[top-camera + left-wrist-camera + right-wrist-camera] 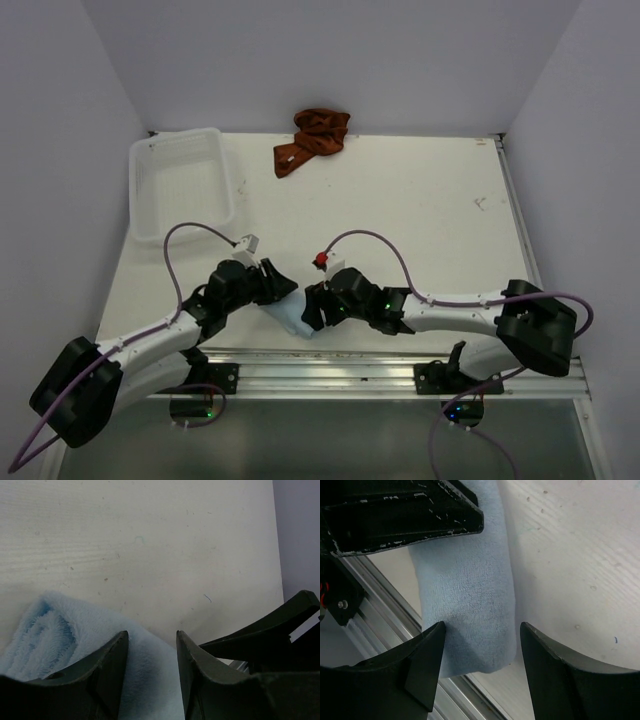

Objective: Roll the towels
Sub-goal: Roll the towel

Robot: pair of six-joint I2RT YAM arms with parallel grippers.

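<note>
The light blue towel (291,319) lies rolled up at the table's near edge, between my two grippers. My left gripper (283,291) is part open over one end of it. In the left wrist view the blue towel (55,635) fills the gap in the left gripper (152,634). My right gripper (313,311) stands open astride the other end. In the right wrist view the blue towel (470,585) touches one finger of the right gripper (482,625), and bare table shows beside the other. The rust towel (312,140) lies crumpled at the far edge, away from both arms.
A white mesh basket (176,140) stands at the back left. A metal rail (400,365) runs along the near edge, right beside the blue roll; the rail (380,595) also shows in the right wrist view. White walls enclose the table on three sides.
</note>
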